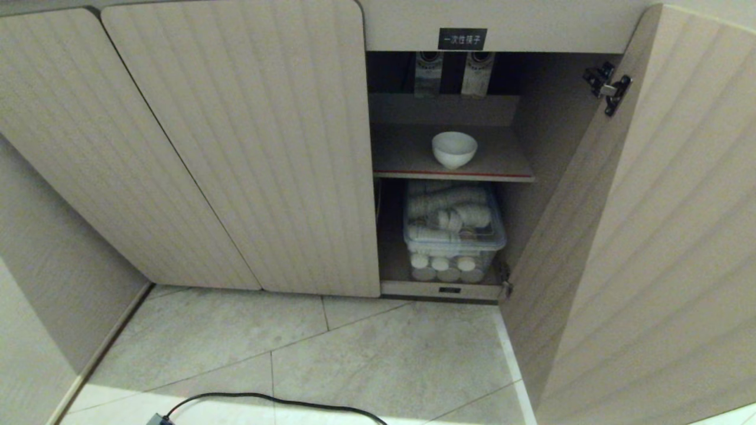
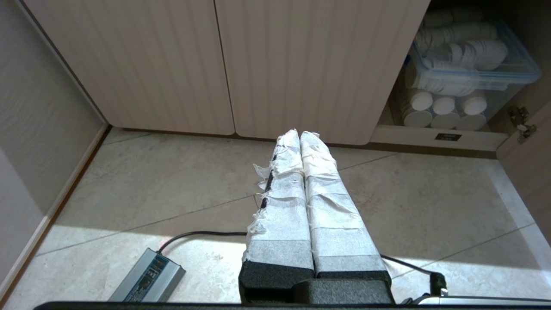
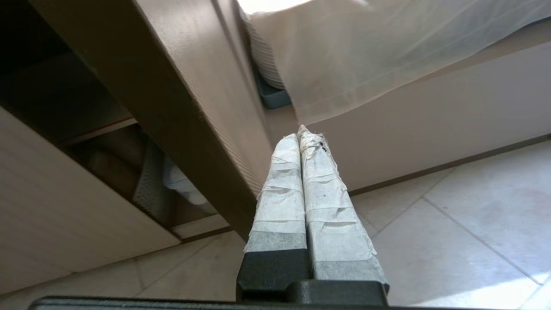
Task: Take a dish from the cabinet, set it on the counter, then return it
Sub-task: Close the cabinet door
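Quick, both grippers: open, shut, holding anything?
Left gripper: shut, empty, above the tiled floor.
Right gripper: shut, empty, beside the open ribbed beige cabinet door.

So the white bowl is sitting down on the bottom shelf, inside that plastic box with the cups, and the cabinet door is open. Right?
Not quite. The bowl stands alone on the upper, red-edged shelf, not in the plastic box of cups below it. The head view shows this. The cabinet door is indeed open.

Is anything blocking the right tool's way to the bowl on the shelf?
Yes. The right tool, shut, sits outside the open door, whose panel stands between it and the cabinet opening. The bowl itself sits alone on the shelf.
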